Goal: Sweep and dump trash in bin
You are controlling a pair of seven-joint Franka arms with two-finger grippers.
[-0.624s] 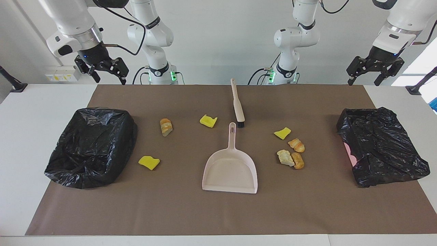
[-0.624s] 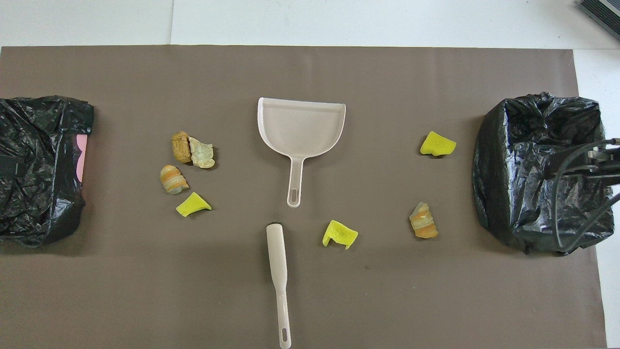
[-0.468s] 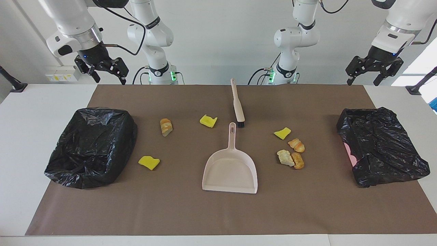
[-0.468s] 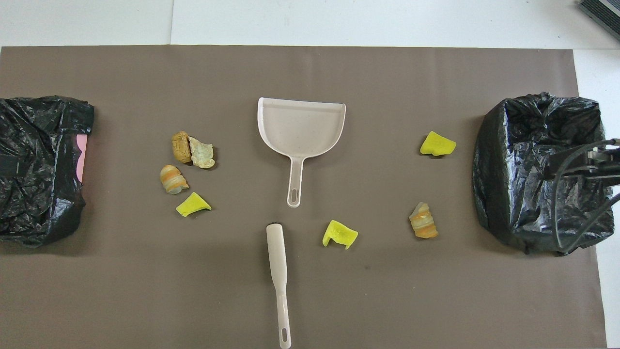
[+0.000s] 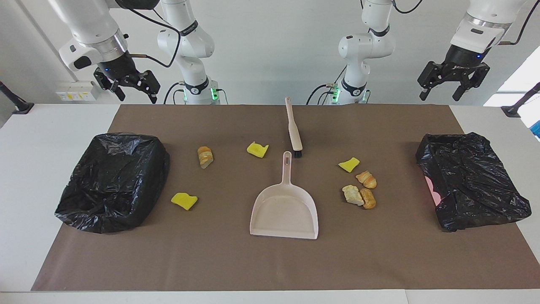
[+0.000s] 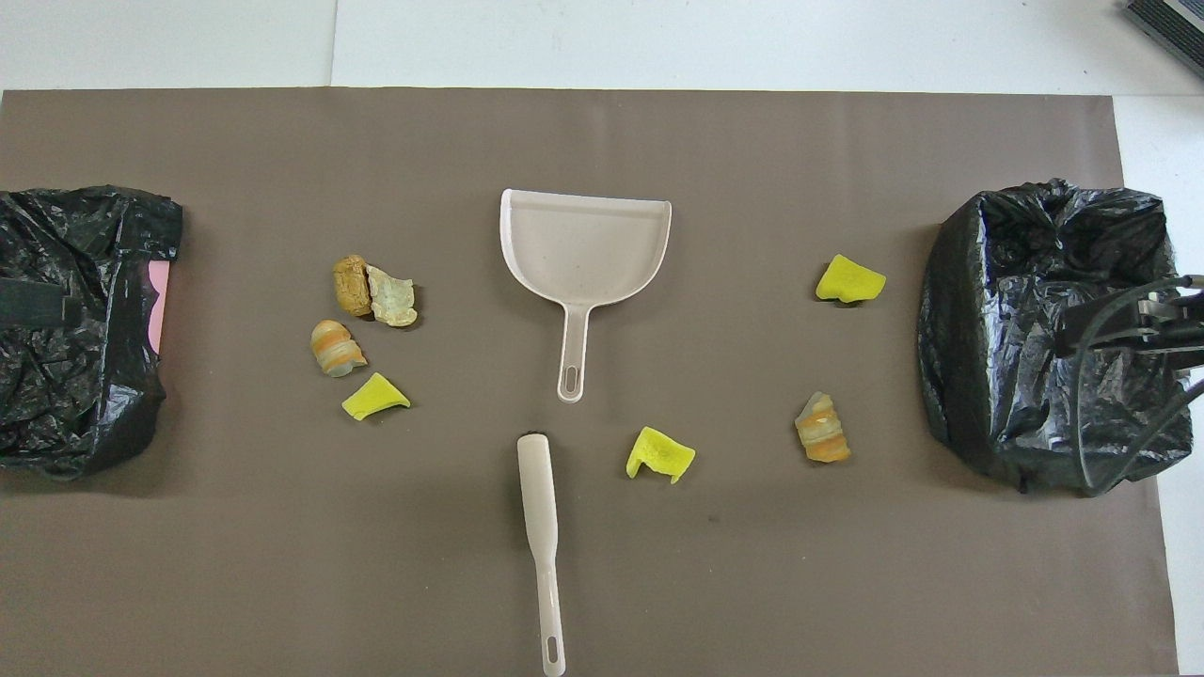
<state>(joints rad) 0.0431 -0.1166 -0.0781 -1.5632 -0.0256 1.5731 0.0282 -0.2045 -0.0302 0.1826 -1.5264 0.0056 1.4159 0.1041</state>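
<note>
While nothing is swept yet, both pincers hang high and empty at the robots' edge of the tabletop (image 5: 63, 261). Left pincer (image 5: 450, 88) has its fingers spread, holding nothing, up over the tabletop's edge at the left arm's end, above the black-bagged bin (image 5: 472, 179) there. Right pincer (image 5: 133, 89) is likewise spread and empty, up over the right arm's end, with the other bagged bin (image 5: 112, 179) below it.

Trash all loose on the brown mat (image 5: 270, 261), well below both pincers: yellow scrap (image 5: 349, 164) and three bread chunks (image 5: 362, 190) toward the left pincer's end; yellow scrap (image 5: 257, 149), bread chunk (image 5: 205, 156) and another yellow scrap (image 5: 184, 200) toward the right pincer's end. Seven pieces visible.

Dustpan (image 5: 284, 207) lies empty mid-mat, brush (image 5: 293, 126) just beside its handle tip, neither gripped. I judge the task at its very start: grab tools, sweep, dump, all left.
</note>
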